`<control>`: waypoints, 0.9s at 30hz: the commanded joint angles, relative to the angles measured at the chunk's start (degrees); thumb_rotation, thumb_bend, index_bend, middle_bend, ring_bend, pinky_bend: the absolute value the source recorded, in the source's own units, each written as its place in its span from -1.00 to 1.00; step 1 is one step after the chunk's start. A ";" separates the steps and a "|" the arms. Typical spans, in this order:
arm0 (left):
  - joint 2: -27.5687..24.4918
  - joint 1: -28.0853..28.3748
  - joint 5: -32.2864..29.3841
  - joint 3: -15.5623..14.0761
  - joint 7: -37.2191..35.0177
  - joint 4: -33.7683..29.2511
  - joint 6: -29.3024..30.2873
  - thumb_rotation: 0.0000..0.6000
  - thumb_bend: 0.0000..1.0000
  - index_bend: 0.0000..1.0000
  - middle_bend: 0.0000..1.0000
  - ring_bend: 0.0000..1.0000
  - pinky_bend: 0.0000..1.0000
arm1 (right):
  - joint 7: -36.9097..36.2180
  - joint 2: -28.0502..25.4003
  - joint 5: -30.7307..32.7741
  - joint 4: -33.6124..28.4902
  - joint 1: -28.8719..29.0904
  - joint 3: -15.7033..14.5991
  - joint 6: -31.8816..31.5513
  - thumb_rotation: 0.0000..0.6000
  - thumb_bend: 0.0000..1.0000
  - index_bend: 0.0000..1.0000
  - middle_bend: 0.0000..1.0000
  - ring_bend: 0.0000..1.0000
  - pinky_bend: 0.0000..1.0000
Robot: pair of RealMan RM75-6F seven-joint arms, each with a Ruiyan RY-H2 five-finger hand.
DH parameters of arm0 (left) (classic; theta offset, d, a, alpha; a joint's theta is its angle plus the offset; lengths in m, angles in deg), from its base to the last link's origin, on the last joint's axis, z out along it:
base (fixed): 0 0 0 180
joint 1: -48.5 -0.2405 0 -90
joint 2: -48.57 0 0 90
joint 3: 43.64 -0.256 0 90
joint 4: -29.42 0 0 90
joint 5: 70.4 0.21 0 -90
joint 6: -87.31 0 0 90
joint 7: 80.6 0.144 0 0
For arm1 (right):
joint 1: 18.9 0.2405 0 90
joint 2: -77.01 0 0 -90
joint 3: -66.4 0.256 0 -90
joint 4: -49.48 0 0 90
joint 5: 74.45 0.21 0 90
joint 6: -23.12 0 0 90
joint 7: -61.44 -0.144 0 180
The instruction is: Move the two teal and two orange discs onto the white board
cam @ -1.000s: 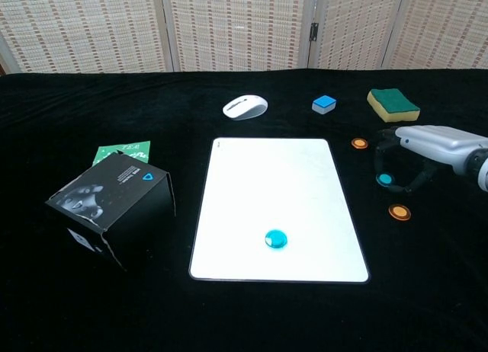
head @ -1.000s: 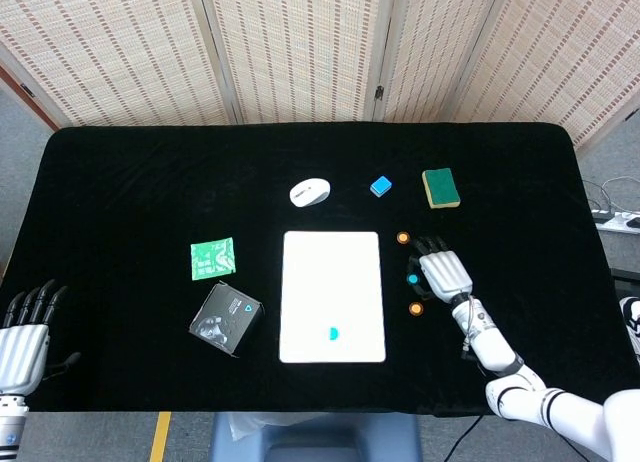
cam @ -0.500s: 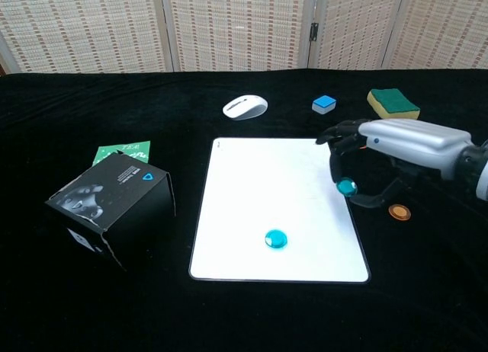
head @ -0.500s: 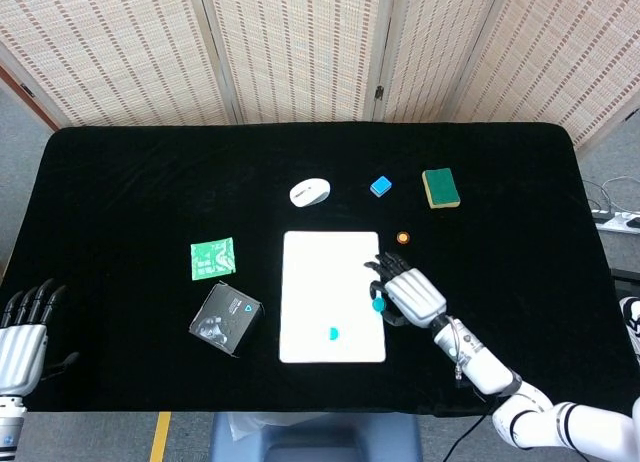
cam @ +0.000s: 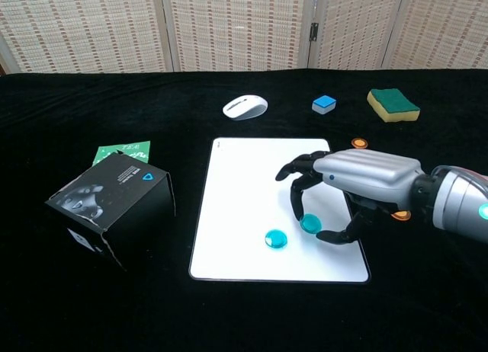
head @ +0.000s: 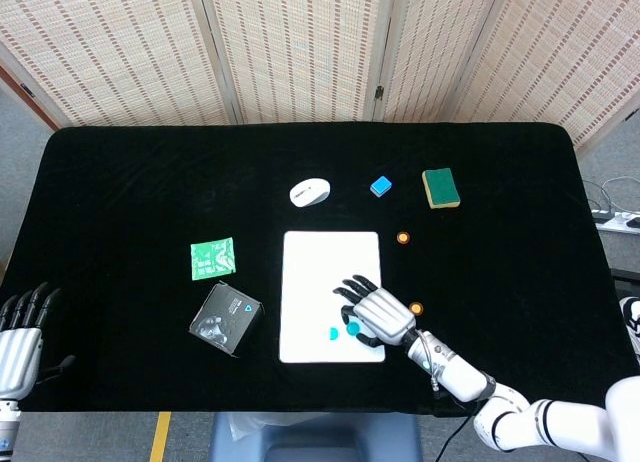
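Discs were split between board and cloth: one teal disc (cam: 276,238) lay flat on the white board (cam: 252,184) toward its near edge, and a second teal disc (cam: 309,224) sat pinched between my right hand's (cam: 347,190) thumb and fingers (cam: 296,203), just beside the first at about its 3 o'clock, over the board's near right part. I could not tell whether that held disc touched the board. My right hand reached in from 4 o'clock, its back up, the other fingers curved down over the board.

Off the board, one orange disc (head: 403,238) rested on the black table (head: 140,182) near the board's far right corner. The other orange disc (head: 416,308) lay on the cloth just right of the board, at 3 o'clock from my right hand; in the chest view only a sliver of it showed behind my wrist.

My left hand (head: 18,332) hung at the table's near left edge, at 9 o'clock and well apart from the board, fingers apart and holding nothing.
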 commanded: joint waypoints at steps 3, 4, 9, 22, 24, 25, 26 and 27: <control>0.12 -0.06 -0.09 -0.03 -0.17 0.29 -0.10 1.00 -0.62 -0.87 -0.96 -0.94 -1.00 | 0.71 0.03 0.28 -0.18 0.03 -0.44 0.16 1.00 -0.21 0.02 -0.71 -1.00 -1.00; 0.16 -0.07 -0.13 -0.02 -0.21 0.37 -0.13 1.00 -0.62 -0.87 -0.96 -0.94 -1.00 | 0.85 0.00 0.37 -0.21 0.03 -0.59 0.26 1.00 -0.21 0.02 -0.71 -1.00 -1.00; 0.42 -0.02 -0.06 -0.06 -0.40 0.75 -0.30 1.00 -0.62 -0.87 -0.96 -0.94 -1.00 | 1.46 0.24 0.62 -0.18 0.12 -0.94 0.51 1.00 -0.21 -0.03 -0.72 -1.00 -1.00; 0.94 -0.23 -0.17 -0.11 -1.43 2.04 -0.42 1.00 -0.62 -0.87 -0.96 -0.94 -1.00 | 2.98 0.81 1.76 -0.38 0.57 -0.84 0.93 1.00 -0.21 -0.27 -0.74 -1.00 -1.00; 1.00 -0.21 -0.15 -0.10 -1.50 2.15 -0.46 1.00 -0.62 -0.87 -0.96 -0.94 -1.00 | 3.16 0.61 1.82 -0.78 0.49 -0.93 0.78 1.00 -0.21 -0.32 -0.74 -1.00 -1.00; 1.03 -0.20 -0.07 -0.08 -1.68 2.20 -0.43 1.00 -0.62 -0.87 -0.96 -0.94 -1.00 | 3.28 0.39 1.81 -1.08 0.37 -0.96 0.51 1.00 -0.21 -0.34 -0.74 -1.00 -1.00; 1.06 -0.19 0.01 -0.06 -1.77 2.27 -0.37 1.00 -0.62 -0.87 -0.96 -0.94 -1.00 | 3.29 0.17 1.79 -1.32 0.21 -0.90 0.09 1.00 -0.21 -0.35 -0.74 -1.00 -1.00; 1.09 -0.19 0.08 -0.05 -1.82 2.34 -0.33 1.00 -0.62 -0.87 -0.96 -0.94 -1.00 | 3.26 -0.10 1.81 -1.57 -0.05 -0.76 -0.55 1.00 -0.21 -0.36 -0.74 -1.00 -1.00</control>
